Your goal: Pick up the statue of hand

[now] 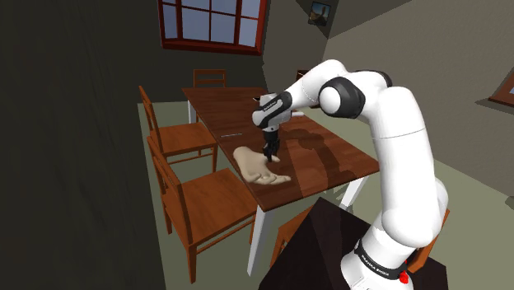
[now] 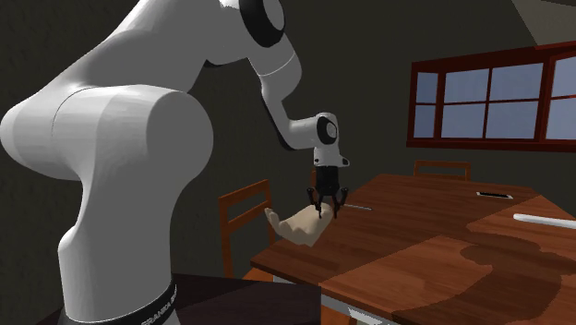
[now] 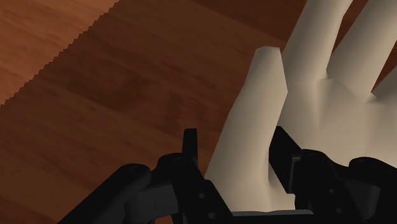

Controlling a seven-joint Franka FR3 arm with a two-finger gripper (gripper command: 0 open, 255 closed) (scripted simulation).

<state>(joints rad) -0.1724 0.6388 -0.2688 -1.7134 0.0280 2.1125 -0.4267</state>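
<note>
The hand statue [image 1: 258,165] is a pale beige open hand lying flat on the brown wooden table [image 1: 329,161], near its edge at the shoulder view's left. My black gripper [image 1: 271,155] comes straight down onto its rear side. In the second exterior view the gripper [image 2: 325,208] presses into the hand statue [image 2: 297,224] from above. Seen from the wrist, the open fingers [image 3: 191,149] straddle the thumb of the hand statue [image 3: 299,102], with a gap on the left, so the gripper [image 3: 236,159] is not clearly shut on it. The statue rests on the tabletop.
Wooden chairs [image 1: 198,202] stand along the table's side at the shoulder view's left, another [image 1: 208,79] at the far end. A thin pale object [image 2: 543,218] and a small dark one [image 2: 495,194] lie farther down the table. A window [image 1: 212,23] is behind. My stand [image 1: 321,247] sits below.
</note>
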